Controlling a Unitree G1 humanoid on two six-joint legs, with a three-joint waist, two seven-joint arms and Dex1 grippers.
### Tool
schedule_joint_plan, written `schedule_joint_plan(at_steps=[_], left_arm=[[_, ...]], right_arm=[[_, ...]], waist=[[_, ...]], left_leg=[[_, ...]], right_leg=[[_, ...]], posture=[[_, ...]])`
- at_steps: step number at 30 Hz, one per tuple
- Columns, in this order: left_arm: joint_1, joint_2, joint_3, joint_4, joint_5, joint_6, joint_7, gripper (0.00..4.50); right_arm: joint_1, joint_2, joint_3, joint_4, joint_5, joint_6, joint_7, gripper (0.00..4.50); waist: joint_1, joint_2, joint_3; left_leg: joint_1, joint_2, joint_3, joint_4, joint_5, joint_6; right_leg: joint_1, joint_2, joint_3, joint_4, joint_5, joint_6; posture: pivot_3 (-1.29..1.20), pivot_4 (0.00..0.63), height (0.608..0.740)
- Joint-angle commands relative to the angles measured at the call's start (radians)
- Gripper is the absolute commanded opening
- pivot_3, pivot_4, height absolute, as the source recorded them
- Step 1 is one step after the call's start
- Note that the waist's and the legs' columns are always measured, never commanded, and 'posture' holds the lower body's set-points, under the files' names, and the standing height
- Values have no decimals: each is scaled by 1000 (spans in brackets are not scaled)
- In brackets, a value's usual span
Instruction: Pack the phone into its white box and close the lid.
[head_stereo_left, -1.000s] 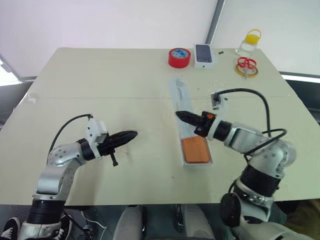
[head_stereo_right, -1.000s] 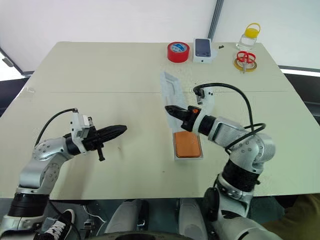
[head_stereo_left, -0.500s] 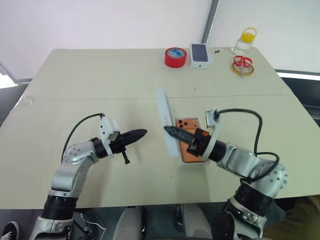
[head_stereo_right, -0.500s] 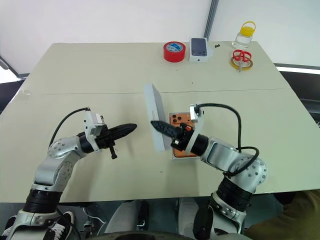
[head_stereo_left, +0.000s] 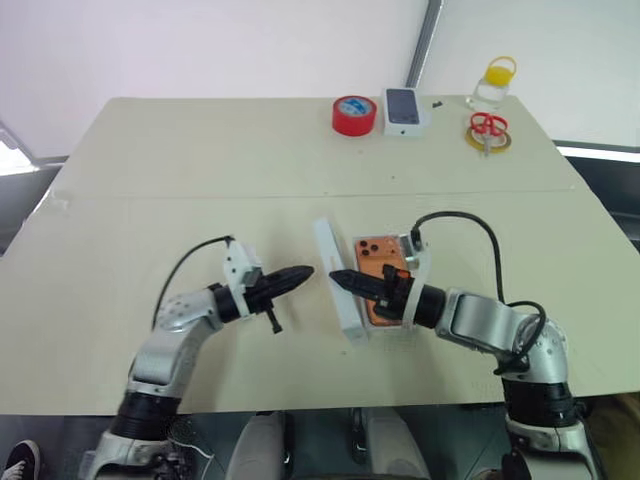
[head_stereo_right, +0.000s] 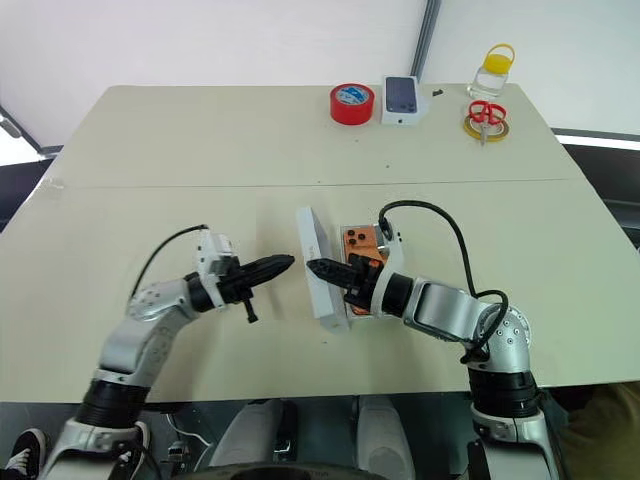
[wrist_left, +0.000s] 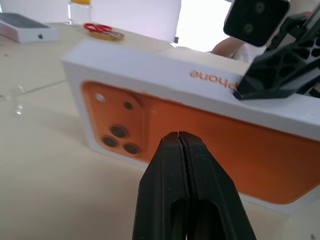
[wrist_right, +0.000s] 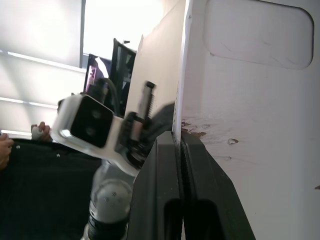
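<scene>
Standing on its long edge, the lid (head_stereo_right: 316, 262) is tipped up just beside the white box (head_stereo_right: 352, 312), on the side nearer the left arm. The phone (head_stereo_right: 357, 241) lies flat in the white box with its orange back up and its camera dots at the far end. The lid's long side runs the same way as the white box, away from the robot. The right pincer (head_stereo_right: 312, 267) is clenched shut and reaches over the white box, and its tip holds the top edge of the lid. The left pincer (head_stereo_right: 287, 262) is clenched shut too, and its tip points at the lid's orange printed face from the other side, very near it. So the lid stands between the two tips. To close, I think the lid must tip over toward the white box, and the left pincer is on the right side to push it.
</scene>
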Motion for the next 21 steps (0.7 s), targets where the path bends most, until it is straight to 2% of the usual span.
schedule_joint_plan(at_steps=[1, 3, 6, 10, 11, 12, 15, 18, 21], left_arm=[[-52, -37, -13, 23, 20, -40, 23, 25], [-68, -48, -14, 40, 26, -44, 25, 25], [-85, -54, -24, 68, 33, -57, 9, 0], [-106, -78, -41, 91, 35, -61, 6, 0], [-108, -83, -44, 93, 32, -60, 5, 0], [-115, -91, -54, 98, 36, -62, 3, 0], [-132, -113, -76, 121, 55, -75, 3, 0], [-191, -181, -94, 189, 86, -94, 50, 0], [-209, -212, -97, 213, 99, -110, 61, 0]], right_arm=[[-18, -22, 9, 8, -20, -51, 17, 0], [-16, -32, 16, 3, -25, -62, 31, 0], [-6, -50, 17, -8, -28, -77, 51, 895], [1, -127, -9, 2, -109, -68, 104, 2932], [3, -148, -12, 3, -122, -60, 122, 3567], [7, -191, -28, -2, -165, -51, 168, 3981], [16, -283, -79, 4, -230, -40, 278, 3981], [64, -437, -121, -15, -429, -50, 458, 3981], [97, -500, -118, -46, -583, -99, 582, 3981]], waist=[[-1, 0, 0], [-1, 0, 0], [-1, 0, 0], [2, 0, 0], [4, 0, 0], [7, 0, 0], [20, 0, 0], [33, 1, 0], [37, 0, 0]], left_leg=[[0, 0, 0, 0, 0, 0], [0, 0, 0, 0, 0, 0], [0, 0, 0, 0, 0, 0], [0, 0, 0, 0, 0, 1], [-1, 0, 0, 0, 0, 1], [-1, 0, 0, 0, 0, 1], [-1, 0, 1, 1, 0, 1], [-1, 0, 0, 2, 0, 1], [-1, 0, 0, 2, -1, 1]], right_leg=[[0, 0, 0, 0, 0, 0], [0, 0, 0, 0, 0, 0], [0, 0, 0, 0, 1, 1], [0, 0, 0, 0, 0, 0], [0, 0, 0, 0, 0, 0], [0, 0, 0, 0, 0, 0], [0, 0, 0, -1, 0, 0], [1, 0, -1, -2, 0, -1], [3, 0, -1, -6, 0, 0]], posture=[[0, 150, 740], [0, 150, 740], [0, 150, 740], [0, 150, 740], [0, 150, 740], [0, 150, 740], [0, 150, 740], [0, 150, 740], [0, 150, 740]])
